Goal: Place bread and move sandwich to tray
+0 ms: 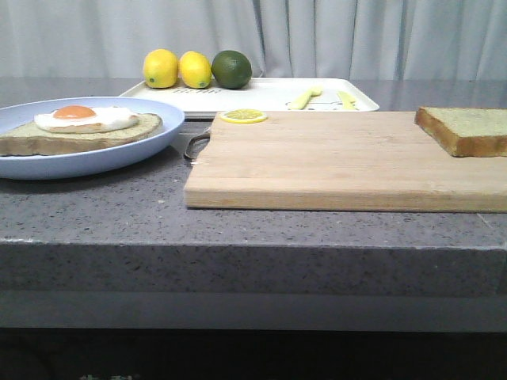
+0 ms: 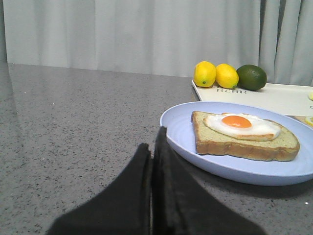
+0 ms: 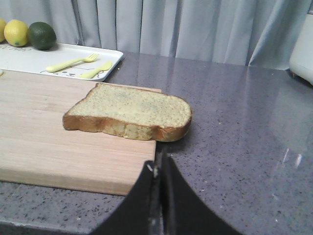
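The bread (image 1: pixel 466 129) lies flat on the right end of the wooden cutting board (image 1: pixel 341 162), overhanging its edge; it shows in the right wrist view (image 3: pixel 129 113). The sandwich (image 1: pixel 79 128), an egg-topped slice, sits on the pale blue plate (image 1: pixel 127 150) at the left, also in the left wrist view (image 2: pixel 244 134). The white tray (image 1: pixel 269 93) lies at the back. My left gripper (image 2: pixel 155 139) is shut and empty, just short of the plate's rim (image 2: pixel 171 139). My right gripper (image 3: pixel 159 161) is shut and empty, just short of the bread. Neither gripper shows in the front view.
Two lemons (image 1: pixel 178 69) and a lime (image 1: pixel 231 69) sit on the tray's far left corner. A yellow fork (image 3: pixel 73 61) and knife (image 3: pixel 96 69) lie on the tray. A lemon slice (image 1: pixel 243 116) rests on the board's far edge. The grey counter (image 1: pixel 95 214) drops off at the front.
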You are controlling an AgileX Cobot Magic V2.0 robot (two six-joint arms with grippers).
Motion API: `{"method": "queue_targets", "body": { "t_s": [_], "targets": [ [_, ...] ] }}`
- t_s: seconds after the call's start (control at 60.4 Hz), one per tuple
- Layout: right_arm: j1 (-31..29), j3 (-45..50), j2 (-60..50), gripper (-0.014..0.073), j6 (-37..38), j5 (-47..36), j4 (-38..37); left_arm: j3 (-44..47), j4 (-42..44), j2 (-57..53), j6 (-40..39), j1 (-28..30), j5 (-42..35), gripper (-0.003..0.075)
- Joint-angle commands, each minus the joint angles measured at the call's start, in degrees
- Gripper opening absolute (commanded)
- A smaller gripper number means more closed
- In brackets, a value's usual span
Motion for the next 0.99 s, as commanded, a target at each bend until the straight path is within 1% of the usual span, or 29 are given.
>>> {"method": "queue_targets", "body": {
  "t_s": [0.0, 0.794, 0.927, 0.976],
  "targets": [
    [-0.35, -0.22, -1.38, -0.0067, -0.29, -4.94, -0.38, 0.29, 0.11, -1.2, -0.43, -0.32, -4.83, -0.0018],
    [-0.36, -0.22, -1.38, -0.0067, -0.29, -5.88, -0.38, 0.29, 0.11, -1.2, -0.43, -0.32, -5.1, -0.0018],
    [-0.36, -1.32, -1.38, -0.0067, -0.29, -6.09, 2.44, -0.69, 0.11, -1.2, -0.43, -0.32, -7.96, -0.0018],
    [-0.36, -3.06, -1.38, -0.0067, -0.29, -5.15, 3.13, -2.49, 0.11, -1.2, -0.43, -0.32, -7.55, -0.0018]
  ]
}}
